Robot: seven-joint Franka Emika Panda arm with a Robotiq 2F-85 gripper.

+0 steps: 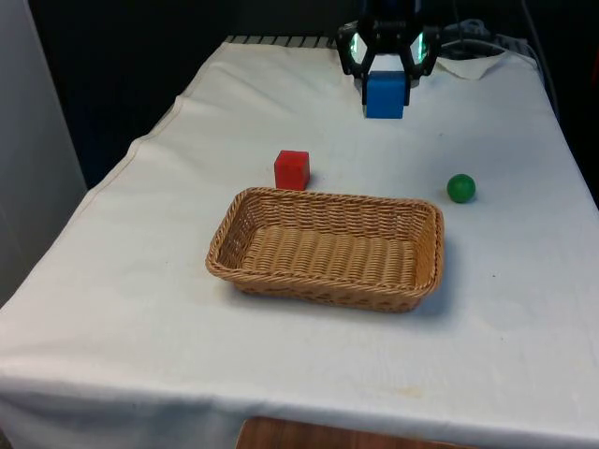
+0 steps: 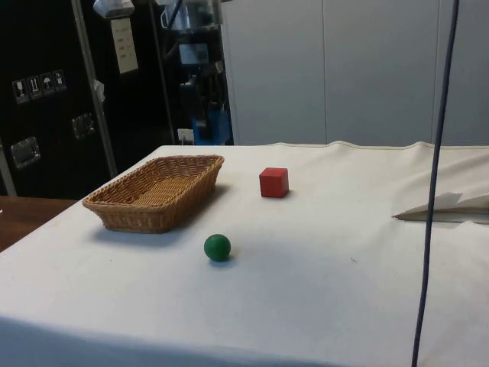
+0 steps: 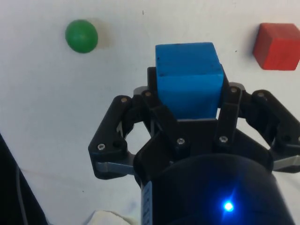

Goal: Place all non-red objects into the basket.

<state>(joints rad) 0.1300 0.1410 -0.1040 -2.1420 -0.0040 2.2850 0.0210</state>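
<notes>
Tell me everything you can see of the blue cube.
The blue cube is a plain, matte block with slightly rounded edges, foam or painted wood by its look. The pincer holds it by two opposite sides, lifted clear of the white cloth, high above the table. It hangs roughly level, its lower part sticking out below the fingers. Nothing else touches it: the red cube, the green ball and the basket all lie apart from it, lower down.

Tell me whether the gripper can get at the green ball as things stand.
Probably not yet: the gripper is shut on the blue cube. The green ball itself lies in the open on the cloth, apart from the basket, with nothing over it.
</notes>
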